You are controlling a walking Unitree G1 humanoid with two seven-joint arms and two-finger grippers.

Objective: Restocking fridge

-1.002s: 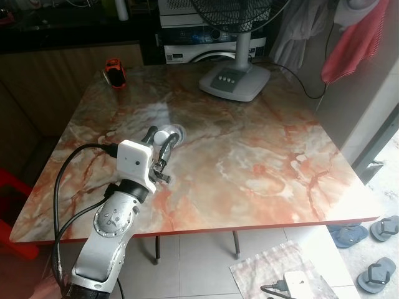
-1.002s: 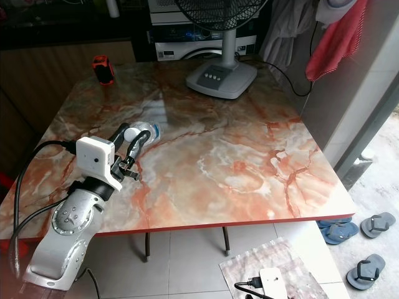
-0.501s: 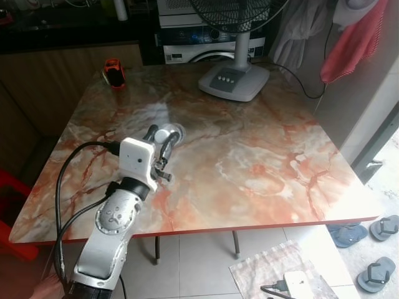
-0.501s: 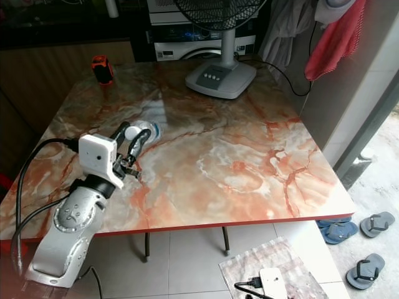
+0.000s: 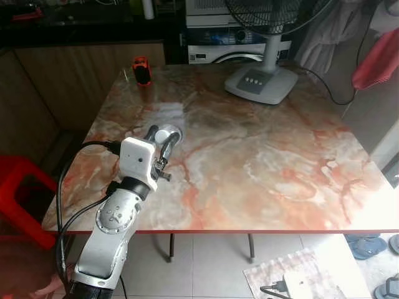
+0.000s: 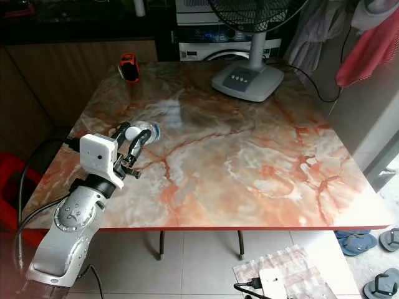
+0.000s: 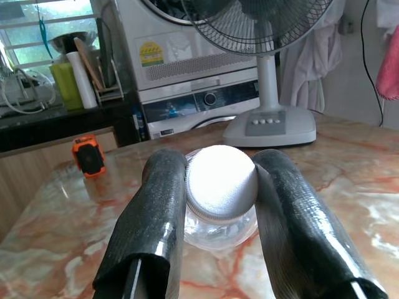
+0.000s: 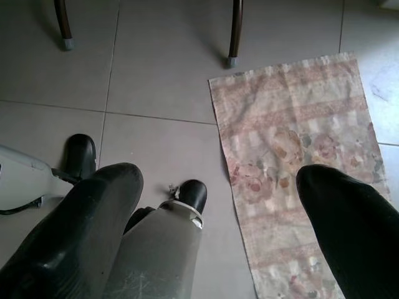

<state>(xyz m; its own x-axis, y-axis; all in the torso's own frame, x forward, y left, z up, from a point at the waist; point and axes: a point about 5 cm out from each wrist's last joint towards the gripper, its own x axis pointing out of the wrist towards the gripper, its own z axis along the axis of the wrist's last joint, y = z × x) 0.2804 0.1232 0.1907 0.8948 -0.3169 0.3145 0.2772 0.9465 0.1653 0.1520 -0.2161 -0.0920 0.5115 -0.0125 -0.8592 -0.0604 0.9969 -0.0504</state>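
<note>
Since a second ago the whole scene has slid rightward in the head views, so the camera has turned; the left gripper keeps the same hold and nothing on the table has moved.

A small clear bottle with a white cap is held on its side above the marble-patterned table, left of centre in the left eye view. The left gripper's two black fingers are pressed against either side of the cap, pinching it.

This looks like the pick-up step of restocking the fridge: the bottle is gripped and held clear of the tabletop. The next move probably calls for carrying it away to the fridge.

An orange and black tape measure stands at the table's upper left, well apart from the bottle. A grey fan base sits at upper right.

The right gripper hangs spread and idle over the tiled floor and a patterned mat. The bottle's clear body shows past its cap, but whether it is empty or holds clear liquid cannot be told.
</note>
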